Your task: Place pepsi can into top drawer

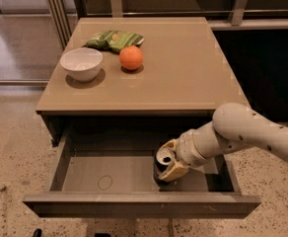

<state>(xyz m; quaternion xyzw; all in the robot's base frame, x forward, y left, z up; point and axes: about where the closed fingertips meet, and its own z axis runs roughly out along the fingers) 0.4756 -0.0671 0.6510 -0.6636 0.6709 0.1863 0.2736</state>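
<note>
Nearest is the flat front panel of the drawer (144, 204), which stands pulled well out from under the table (183, 83). On its grey floor, toward the left, is a faint ring mark (104, 182). Right of centre, inside the drawer, the can (162, 158) stands roughly upright, silver top up and dark body below. The gripper (167, 161) is down in the drawer with it, its tan fingers (172, 172) opening at the can's sides. The white arm (242, 132) reaches in from the right, over the drawer's side wall.

The task looks nearly done: the can is carried in and standing low in the drawer. Its base probably touches the floor, though the nearer finger and the shadow hide the contact. What is left, as I judge it, is to finish letting go and lift the arm clear without tipping the can.

Farther back on the tabletop sit a white bowl (81, 63), just right of it an orange (131, 58), and behind them a green bag (114, 38) lying flat.

No writing can be read: the can shows only its top and a dark side, and the bag's print is not legible
</note>
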